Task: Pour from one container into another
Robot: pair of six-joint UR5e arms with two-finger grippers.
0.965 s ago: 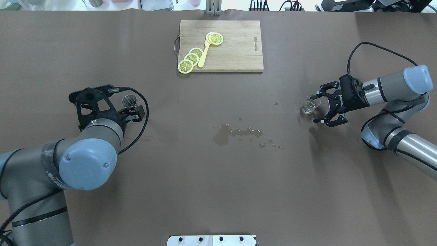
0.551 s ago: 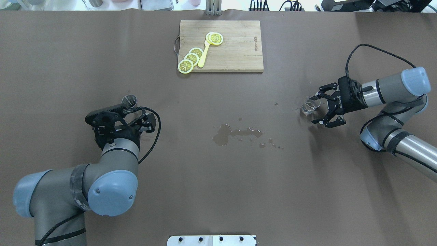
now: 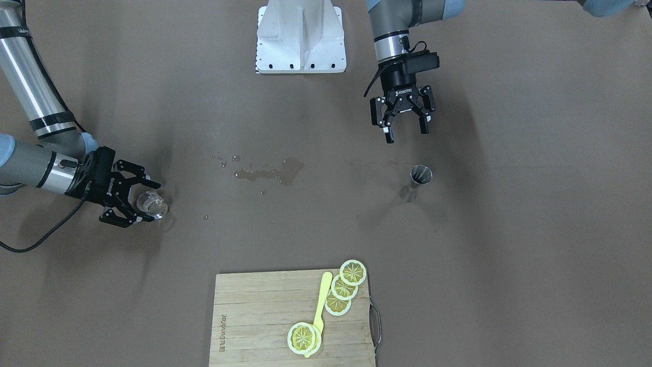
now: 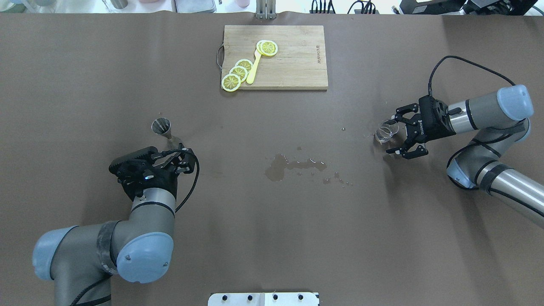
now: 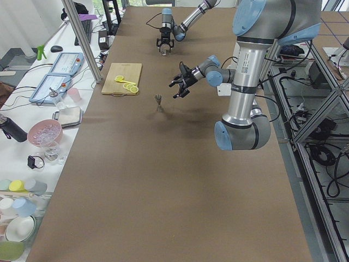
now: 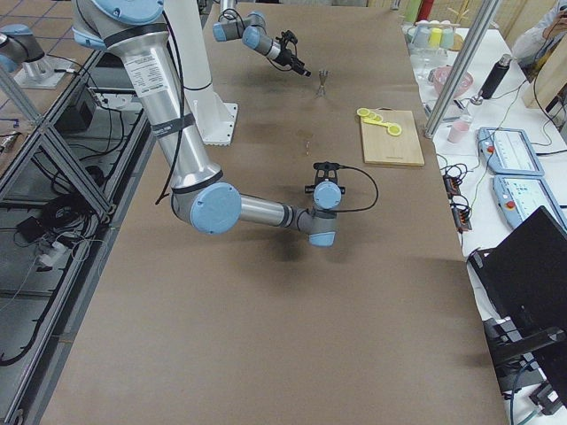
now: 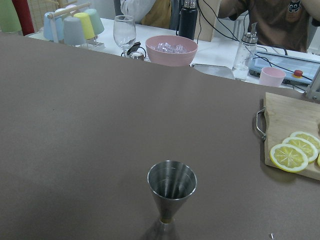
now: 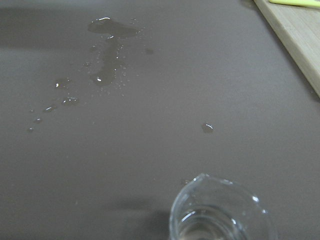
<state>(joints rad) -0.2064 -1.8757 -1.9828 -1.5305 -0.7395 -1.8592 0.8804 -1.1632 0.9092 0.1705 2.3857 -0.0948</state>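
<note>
The clear glass cup [image 4: 386,131] stands on the brown table at the right, between the spread fingers of my right gripper [image 4: 392,134], which is open around it. The right wrist view has the cup's rim [image 8: 220,210] at the bottom edge. At the left the steel jigger [image 4: 162,126] stands upright and alone. My left gripper [image 3: 406,133] is open and holds nothing. It hovers a short way on the robot's side of the jigger [image 3: 420,176]. In the left wrist view the jigger [image 7: 171,186] is straight ahead.
A puddle of spilled liquid [image 4: 293,165] with scattered drops lies mid-table. A wooden cutting board [image 4: 297,63] with lemon slices [image 4: 238,73] and a yellow utensil sits at the far edge. Beyond the table stand a pink bowl [image 7: 171,49], cups and a person.
My left arm has drawn back from the jigger toward the robot's side, leaving it standing free. The right gripper has shifted only slightly, still around the cup.
</note>
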